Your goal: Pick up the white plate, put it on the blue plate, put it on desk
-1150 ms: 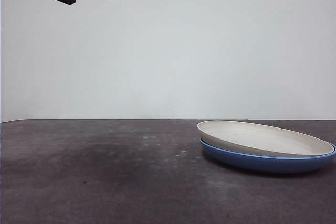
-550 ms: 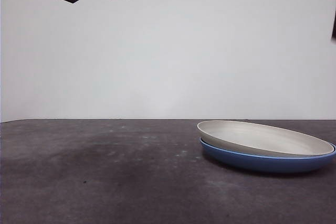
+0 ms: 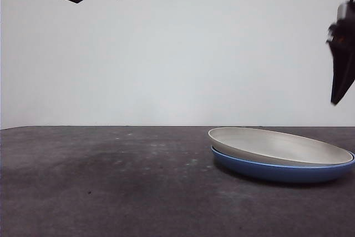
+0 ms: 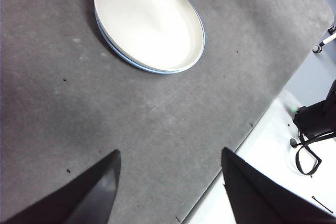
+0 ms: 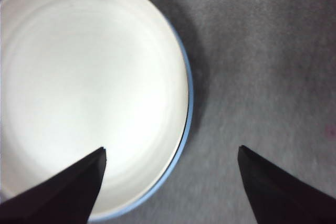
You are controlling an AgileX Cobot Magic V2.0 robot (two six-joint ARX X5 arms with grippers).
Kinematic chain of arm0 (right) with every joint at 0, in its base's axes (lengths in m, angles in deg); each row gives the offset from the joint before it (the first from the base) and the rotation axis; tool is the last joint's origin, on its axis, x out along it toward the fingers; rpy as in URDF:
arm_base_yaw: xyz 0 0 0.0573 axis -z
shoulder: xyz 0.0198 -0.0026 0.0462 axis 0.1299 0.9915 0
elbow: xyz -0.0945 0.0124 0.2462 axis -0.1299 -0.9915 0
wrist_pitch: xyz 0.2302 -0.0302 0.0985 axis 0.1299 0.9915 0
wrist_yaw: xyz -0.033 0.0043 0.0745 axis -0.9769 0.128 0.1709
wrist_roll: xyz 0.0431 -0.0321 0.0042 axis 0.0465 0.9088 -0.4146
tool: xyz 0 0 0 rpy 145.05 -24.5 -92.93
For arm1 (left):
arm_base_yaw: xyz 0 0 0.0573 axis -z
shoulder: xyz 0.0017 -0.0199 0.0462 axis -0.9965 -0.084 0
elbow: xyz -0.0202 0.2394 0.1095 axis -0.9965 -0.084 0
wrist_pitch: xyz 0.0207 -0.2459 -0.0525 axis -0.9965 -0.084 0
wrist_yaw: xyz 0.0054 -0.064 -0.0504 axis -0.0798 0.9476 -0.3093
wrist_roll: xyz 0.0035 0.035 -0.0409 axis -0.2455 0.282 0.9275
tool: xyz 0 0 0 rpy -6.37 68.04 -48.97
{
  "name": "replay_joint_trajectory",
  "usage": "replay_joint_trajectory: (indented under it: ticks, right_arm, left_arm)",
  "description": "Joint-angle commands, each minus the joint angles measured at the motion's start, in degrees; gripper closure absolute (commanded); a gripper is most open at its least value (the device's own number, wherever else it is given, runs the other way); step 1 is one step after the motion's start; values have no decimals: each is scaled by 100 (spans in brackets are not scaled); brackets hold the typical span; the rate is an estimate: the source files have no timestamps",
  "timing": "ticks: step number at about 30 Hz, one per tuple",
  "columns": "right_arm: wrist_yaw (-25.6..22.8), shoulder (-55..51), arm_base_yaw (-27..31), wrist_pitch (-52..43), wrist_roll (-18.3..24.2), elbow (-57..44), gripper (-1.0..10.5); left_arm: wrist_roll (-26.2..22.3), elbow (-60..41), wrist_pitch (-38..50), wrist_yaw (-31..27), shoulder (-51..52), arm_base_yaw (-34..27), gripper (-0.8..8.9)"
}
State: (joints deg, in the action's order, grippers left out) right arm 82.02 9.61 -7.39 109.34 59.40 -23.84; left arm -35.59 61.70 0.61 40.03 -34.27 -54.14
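White plate (image 3: 280,146) nested on blue plate (image 3: 277,170) lower right of front frame, my right pincer (image 5: 170,169) spread above its rim, left pincer (image 4: 170,174) released, waiting.

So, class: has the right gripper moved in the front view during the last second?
Yes. The right gripper has come in from the right edge, hanging above the white plate, which has not shifted.

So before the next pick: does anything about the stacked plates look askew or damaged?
The white plate sits tilted and off-centre on the blue plate, its left rim raised. No damage shows. The right gripper hangs open above them.
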Motion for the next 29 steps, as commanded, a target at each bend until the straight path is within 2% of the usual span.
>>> replay_joint_trajectory:
  ticks: [1, 5, 8, 12, 16, 24, 26, 29]
  right_arm:
    - [31, 398, 7, -254, -61, 37, 545]
    - [286, 861, 7, -555, -72, 37, 562]
    - [302, 1158, 7, -708, -85, 37, 625]
    - [299, 1399, 7, -861, -83, 37, 634]
    - [262, 1515, 7, -968, -85, 37, 739]
    - [251, 1563, 7, -992, -103, 35, 871]
    - [225, 1563, 7, -992, -118, 35, 939]
    - [212, 1561, 9, -1014, -153, 35, 939]
  left_arm:
    - [-109, 55, 37, 26, -28, 48, 503]
    - [-109, 55, 39, 26, -28, 48, 503]
    - [-109, 55, 37, 26, -28, 48, 503]
    - [-109, 55, 37, 26, -28, 48, 503]
    - [-107, 55, 37, 26, -28, 48, 503]
    - [-105, 55, 31, 26, -28, 48, 503]
    - [-105, 55, 20, 26, -28, 48, 503]
    - [-103, 55, 17, 26, -28, 48, 503]
